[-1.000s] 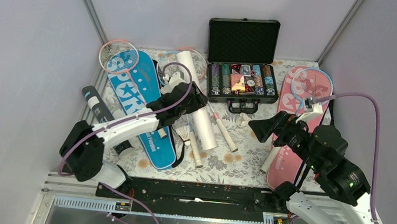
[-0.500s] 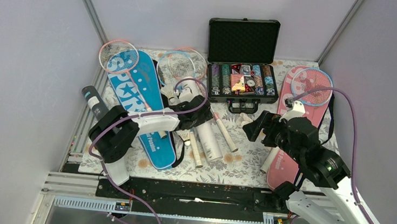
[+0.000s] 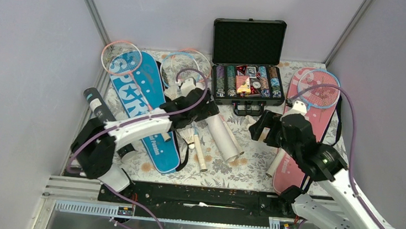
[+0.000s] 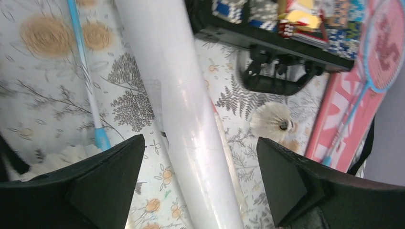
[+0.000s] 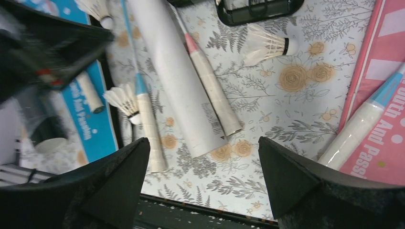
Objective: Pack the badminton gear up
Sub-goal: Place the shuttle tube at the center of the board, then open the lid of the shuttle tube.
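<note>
Here the left pincer [image 4: 200,140] is spread wide over the long white tube [image 4: 181,109]. The tube runs between its fingers from the top of the wrist view to the bottom without visibly touching either one. In the overhead view the tube lies slanted on the flowered surface [image 3: 251,171] at mid-frame, its upper end under the left wrist. The right pincer [image 5: 204,140] is equally wide and holds nothing. It hangs above the tube's lower end, with a pink-necked racket grip [image 5: 210,90] just beside the tube and a shuttlecock [image 5: 267,45] toward the upper right of its view. A second shuttlecock [image 5: 122,98] lies left of the tube, against the white grip of a blue-necked racket [image 5: 145,114]. The blue cover [image 3: 136,92] lies at the left of the overhead frame, the pink cover [image 3: 322,119] at the right, and the open black chip case [image 3: 246,79] at top centre.
</note>
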{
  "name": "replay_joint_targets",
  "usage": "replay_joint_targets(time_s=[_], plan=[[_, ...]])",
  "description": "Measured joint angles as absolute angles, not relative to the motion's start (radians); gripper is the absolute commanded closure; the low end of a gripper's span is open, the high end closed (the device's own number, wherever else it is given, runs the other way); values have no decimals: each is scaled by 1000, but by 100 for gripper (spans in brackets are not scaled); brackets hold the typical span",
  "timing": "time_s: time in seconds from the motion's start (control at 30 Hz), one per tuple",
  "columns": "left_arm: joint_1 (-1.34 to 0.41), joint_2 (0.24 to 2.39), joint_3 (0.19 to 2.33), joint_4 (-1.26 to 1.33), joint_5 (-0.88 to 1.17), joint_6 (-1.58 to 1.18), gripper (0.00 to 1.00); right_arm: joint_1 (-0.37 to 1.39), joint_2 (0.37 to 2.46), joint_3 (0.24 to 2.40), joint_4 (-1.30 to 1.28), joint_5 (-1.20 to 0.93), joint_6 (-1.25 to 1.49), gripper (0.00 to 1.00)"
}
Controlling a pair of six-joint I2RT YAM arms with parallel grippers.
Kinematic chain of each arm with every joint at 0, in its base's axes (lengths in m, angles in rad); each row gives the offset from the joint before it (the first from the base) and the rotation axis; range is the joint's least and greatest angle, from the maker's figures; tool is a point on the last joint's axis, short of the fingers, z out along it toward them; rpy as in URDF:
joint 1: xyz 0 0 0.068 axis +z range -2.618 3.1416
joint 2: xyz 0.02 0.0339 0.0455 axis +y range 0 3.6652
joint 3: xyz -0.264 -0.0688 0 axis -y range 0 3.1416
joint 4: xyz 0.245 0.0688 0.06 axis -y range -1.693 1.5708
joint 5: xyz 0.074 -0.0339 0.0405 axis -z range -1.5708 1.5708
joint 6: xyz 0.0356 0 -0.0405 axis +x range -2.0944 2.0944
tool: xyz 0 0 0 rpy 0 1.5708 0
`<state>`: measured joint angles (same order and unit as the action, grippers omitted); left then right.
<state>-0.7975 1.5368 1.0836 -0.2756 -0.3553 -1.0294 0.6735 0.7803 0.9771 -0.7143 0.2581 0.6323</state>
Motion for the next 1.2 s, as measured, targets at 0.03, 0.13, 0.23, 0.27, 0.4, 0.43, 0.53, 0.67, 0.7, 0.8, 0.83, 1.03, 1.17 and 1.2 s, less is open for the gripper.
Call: replay_joint_targets(time_s=[0.03,0.13,0.23,0.27,0.4,0.43,0.53,0.67,0.7,0.8,0.83,1.03,1.17,1.2], plan=[[-797,1490,1084,-294,-357,-984,5,673,805,970,-705,268,624,13],[-796,1392,1084,-334,-376,-884,2,673,881,961,-675,264,586,17],[-765,1313,1084,-417,-409,-820,1,673,949,961,-635,222,558,18],[-735,1298,1084,-455,-417,-815,1,673,958,961,-624,209,556,19],[-488,1291,1083,-632,-424,-802,1,673,957,960,-561,142,560,19],[-425,1295,1080,-660,-425,-796,1,673,953,959,-544,128,562,19],[-239,1299,1057,-733,-439,-770,1,673,937,944,-492,77,571,19],[-49,1299,1032,-791,-448,-735,1,673,920,930,-450,19,574,18],[-7,1298,1023,-789,-448,-722,1,673,915,927,-436,2,574,18],[113,1296,984,-777,-441,-679,1,673,907,923,-411,-37,572,18],[147,1296,972,-772,-435,-670,1,673,905,921,-401,-48,571,18],[253,1361,953,-733,-421,-628,2,673,897,900,-362,-104,561,17],[276,1441,927,-665,-387,-616,5,673,895,898,-352,-120,544,16],[278,1462,918,-652,-375,-612,6,673,893,898,-353,-120,538,16]])
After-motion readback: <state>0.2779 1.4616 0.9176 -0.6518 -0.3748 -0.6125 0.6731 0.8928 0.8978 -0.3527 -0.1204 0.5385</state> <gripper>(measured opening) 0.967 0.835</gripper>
